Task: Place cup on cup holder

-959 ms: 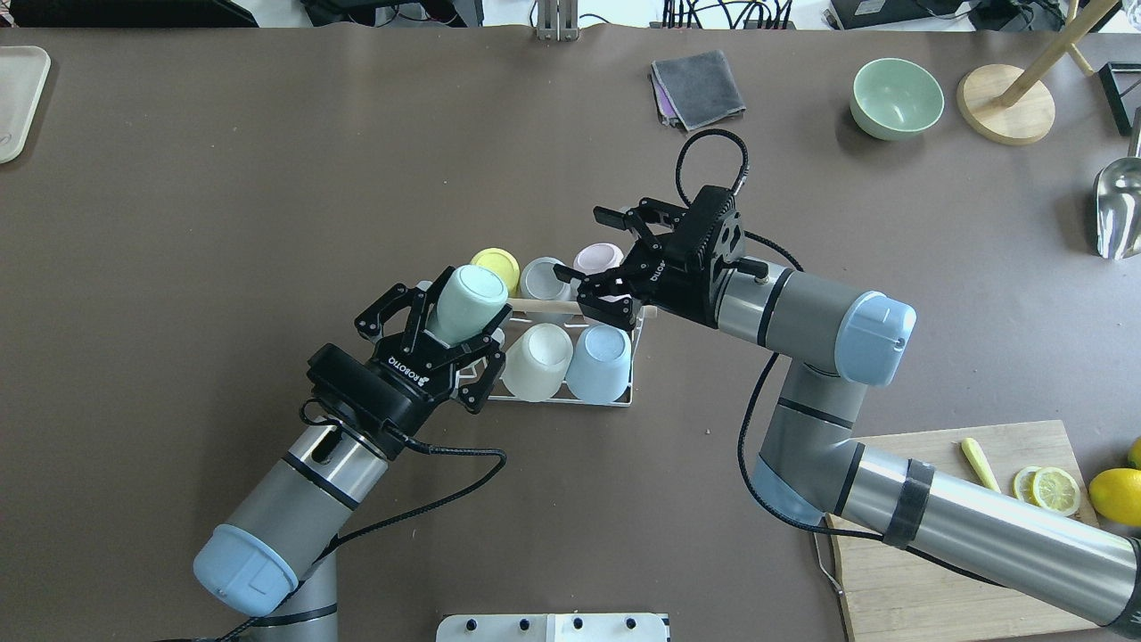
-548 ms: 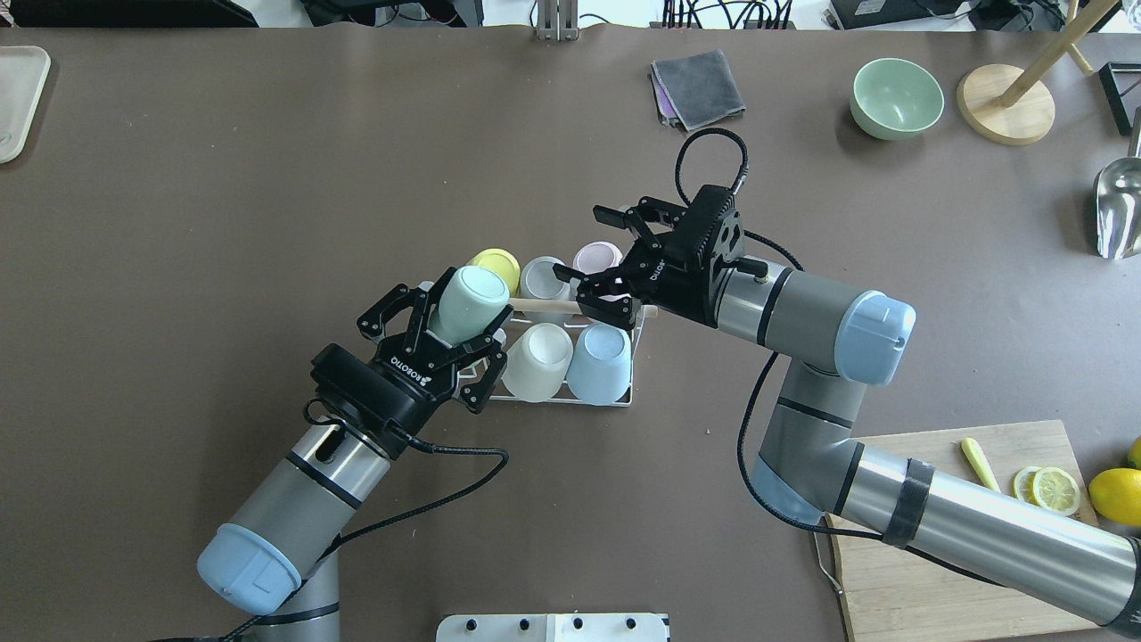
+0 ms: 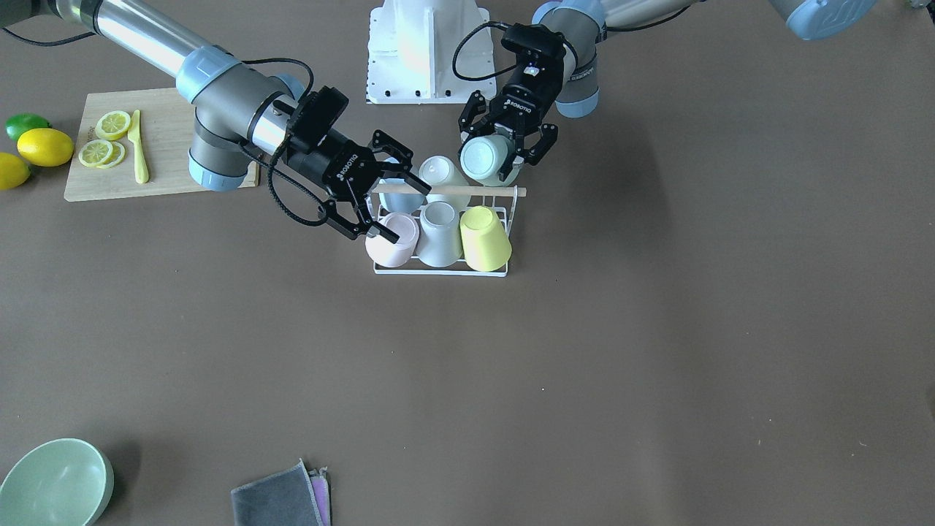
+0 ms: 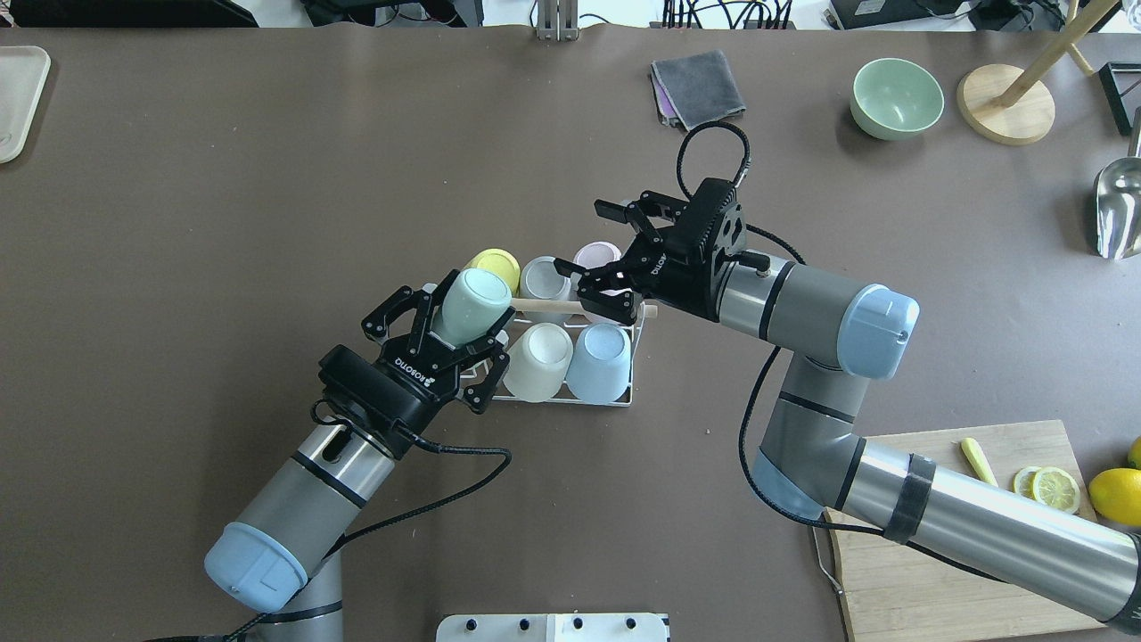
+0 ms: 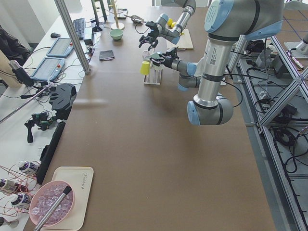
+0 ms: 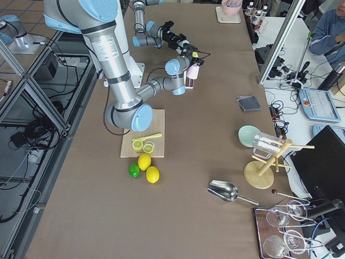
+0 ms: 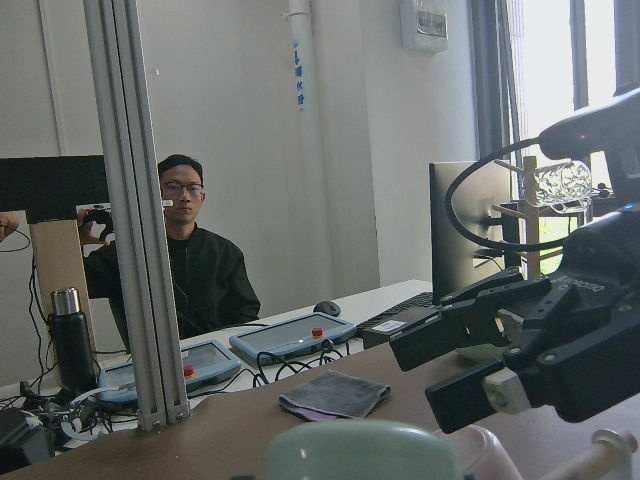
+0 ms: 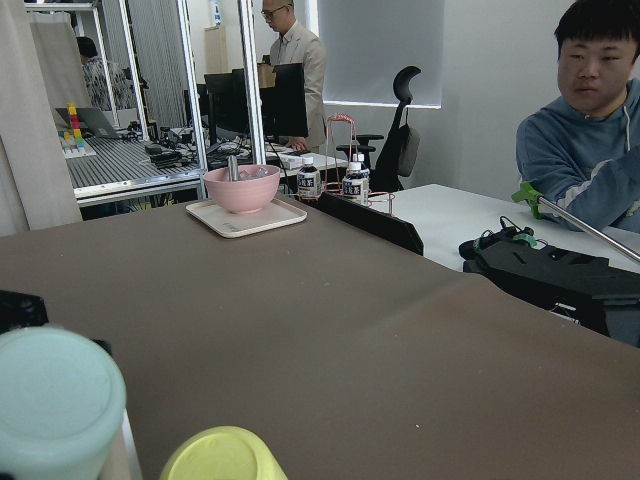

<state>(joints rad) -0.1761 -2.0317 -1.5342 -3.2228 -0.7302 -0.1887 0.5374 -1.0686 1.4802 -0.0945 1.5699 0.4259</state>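
**Cup held over the rack's near-left corner; both arms shift only slightly**

The left gripper [image 4: 456,328] pinches the cup [image 4: 477,299], a pale mint one, with its fingers pressed against the cup's sides. The cup is tilted, its base pointing up and away from the robot. It hangs over the near-left corner of the cup holder [image 4: 615,401], right by the left end of the wooden rod [image 4: 544,306]. Whether cup and rod touch cannot be told.

Compared with half a second ago, the left arm has edged a little to the right, and the cup has moved only a trace with it.

The right gripper [image 4: 581,237] has its fingers spread wide at the rod's right end. One finger is above the pink cup [image 4: 599,254], the other out over the table. Since the earlier frames it has drifted slightly away from the robot, and the cable loop behind it has shifted with it.

On the rack the yellow cup [image 4: 495,263], grey cup [image 4: 542,278] and pink cup stand upside down in the far row. The cream cup [image 4: 537,359] and blue cup [image 4: 599,361] stand upside down in the near row. None of them has moved.
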